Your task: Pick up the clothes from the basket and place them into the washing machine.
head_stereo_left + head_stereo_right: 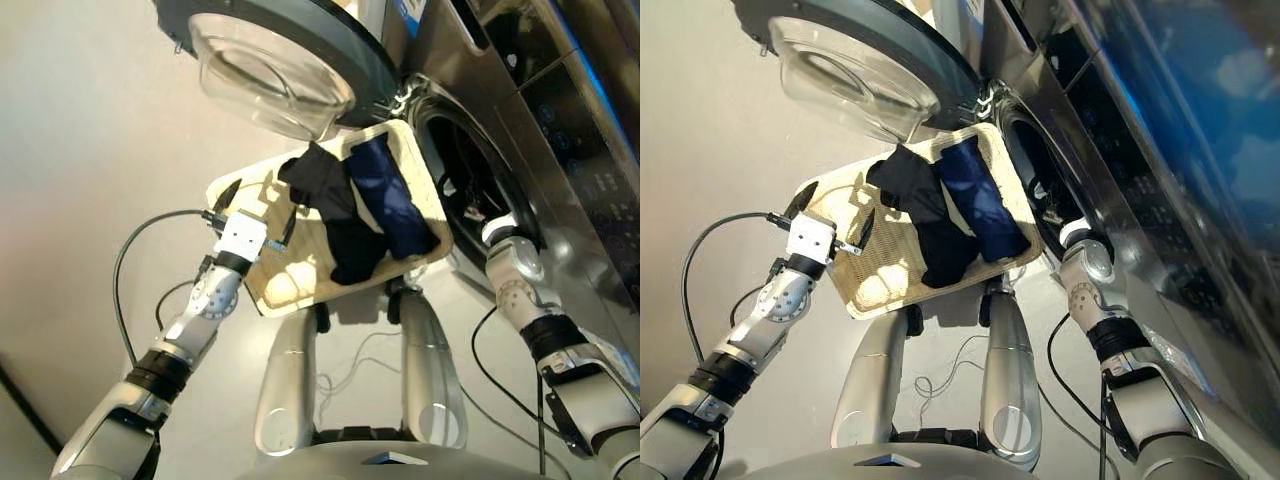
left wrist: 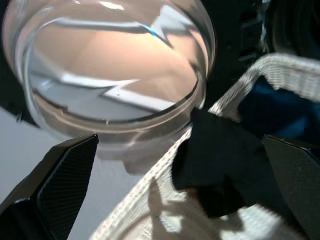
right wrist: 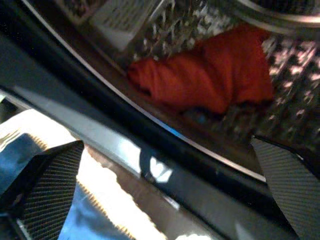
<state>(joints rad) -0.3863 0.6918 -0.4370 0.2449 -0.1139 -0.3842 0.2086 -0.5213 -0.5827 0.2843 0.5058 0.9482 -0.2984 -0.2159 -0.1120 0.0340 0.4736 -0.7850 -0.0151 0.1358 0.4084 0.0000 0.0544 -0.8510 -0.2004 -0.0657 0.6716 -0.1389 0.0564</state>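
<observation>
The cream wicker basket [image 1: 280, 285] sits in front of me, holding a black garment [image 1: 335, 215] and a navy blue one [image 1: 390, 195] side by side. My left gripper [image 1: 283, 232] hovers open over the basket's left part, just short of the black garment [image 2: 220, 155], with nothing between its fingers. To the right, the dark grey washing machine [image 1: 470, 110] stands with its glass-bowl door [image 1: 270, 80] swung open above the basket. My right gripper [image 3: 167, 144] is open and empty at the porthole's rim. A coral-red garment [image 3: 210, 75] lies inside the perforated drum [image 3: 295, 65].
The open door's glass bowl [image 2: 115, 65] hangs close above the basket's far rim and my left gripper. A black cable [image 1: 130, 260] loops beside my left arm. A dark glossy unit [image 1: 590, 60] sits above the washing machine at the right.
</observation>
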